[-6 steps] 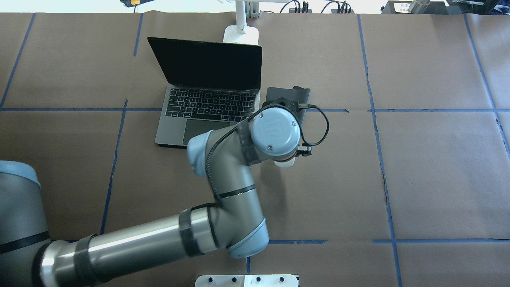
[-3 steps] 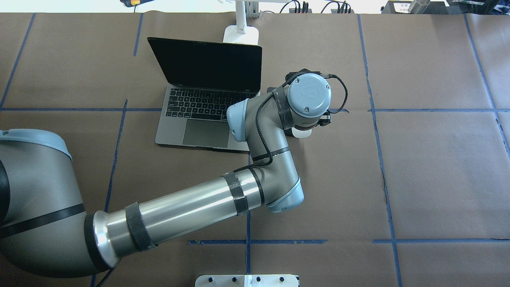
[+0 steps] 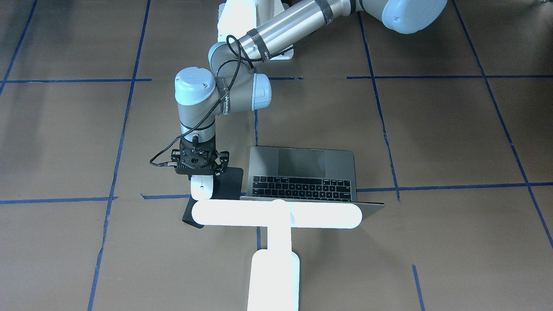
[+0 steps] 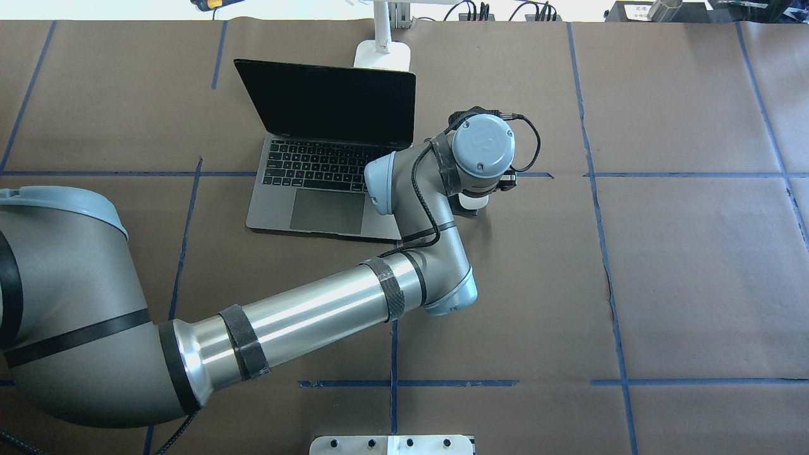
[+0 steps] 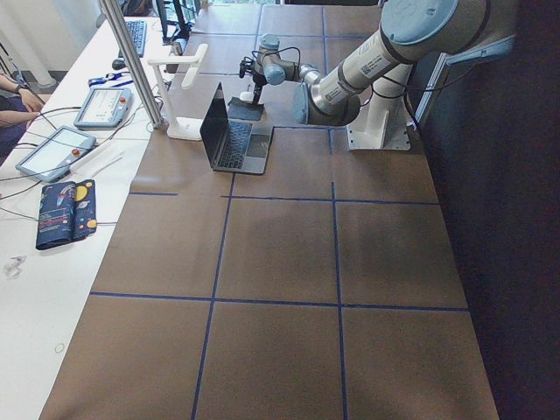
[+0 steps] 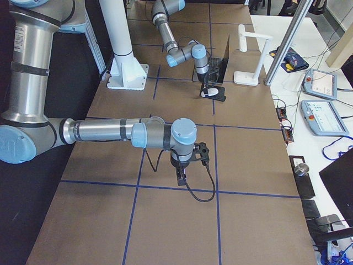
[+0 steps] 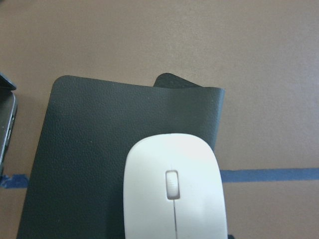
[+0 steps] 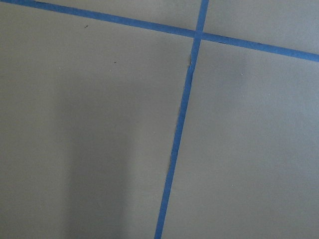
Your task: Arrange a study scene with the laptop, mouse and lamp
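Left gripper opening around mouse above black mat, on laptop's right.
Nearest the robot, right gripper hangs low over the brown table, pointing down; open or closed, can't tell. Further out, mouse is over the mat's near end, wheel end pointing away from robot; touching the mat or not is unclear. Laptop open just beside mat, screen dark. Lamp farthest, upright behind laptop lid.
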